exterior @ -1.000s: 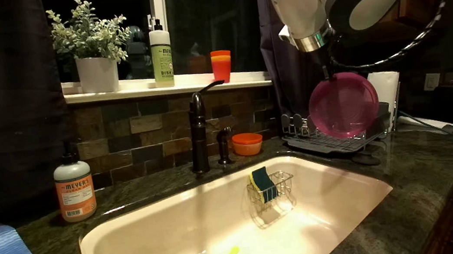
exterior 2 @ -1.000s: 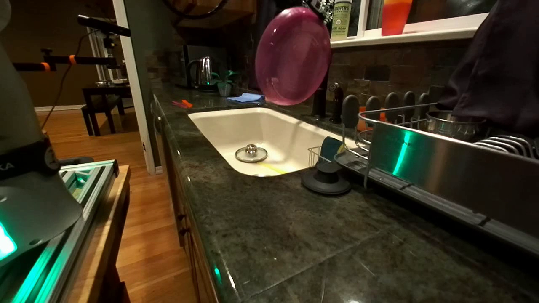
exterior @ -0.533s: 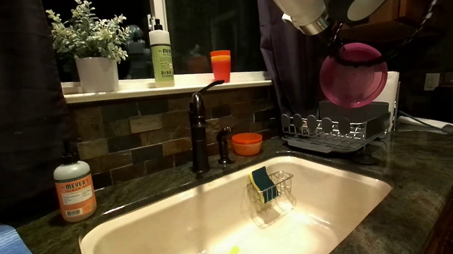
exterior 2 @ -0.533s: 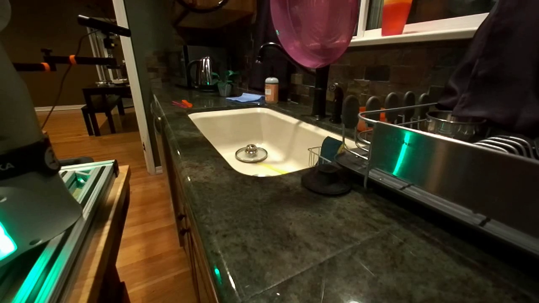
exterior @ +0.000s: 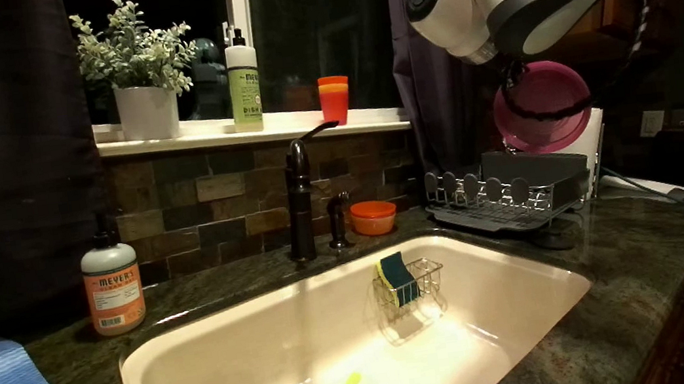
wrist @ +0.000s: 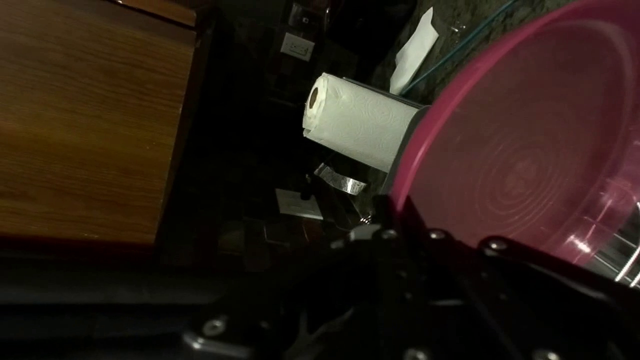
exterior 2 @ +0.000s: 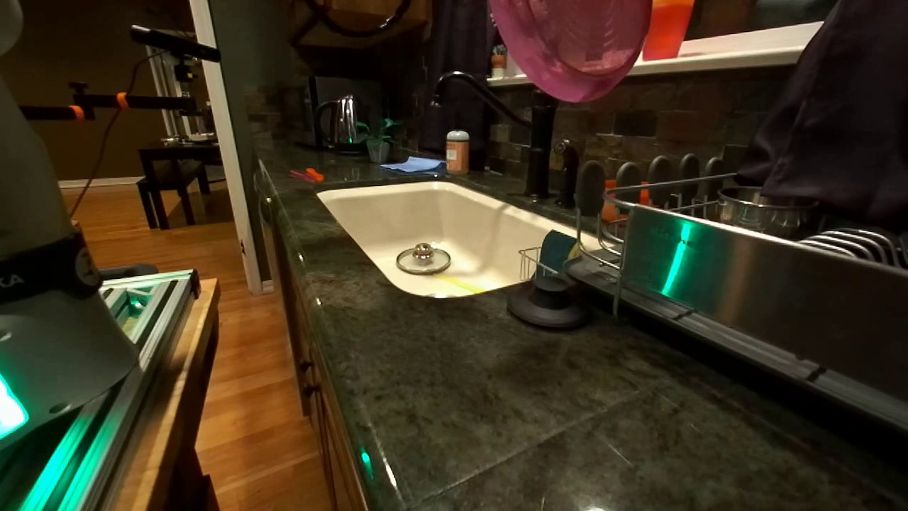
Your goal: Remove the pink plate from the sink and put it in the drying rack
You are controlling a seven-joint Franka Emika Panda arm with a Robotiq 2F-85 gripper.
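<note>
Gleaming counter (exterior 2: 468,397) around sink (exterior 2: 397,213) (wooden floor (exterior 2: 245,411), apparently).

A: The cream-white rectangular sink (exterior: 212,361) is flooded with light in an exterior view, its floor almost bleached out!

B: A spidery shadow is thrown beneath the small silver wire caddy (exterior: 428,272), while the dark cloth curtain (exterior: 8,163) is nearly swallowed by blackness.

A: Green glare is streaked down the silvery metal side of the dark-grey wire drying rack (exterior 2: 752,298) in an exterior view!

B: And the wrist view is sunk in gloom: the black metal gripper (wrist: 395,210) is softened into near-silhouette, and a white glint is caught on the round, glossy magenta-pink plastic plate (wrist: 520,135).
</note>
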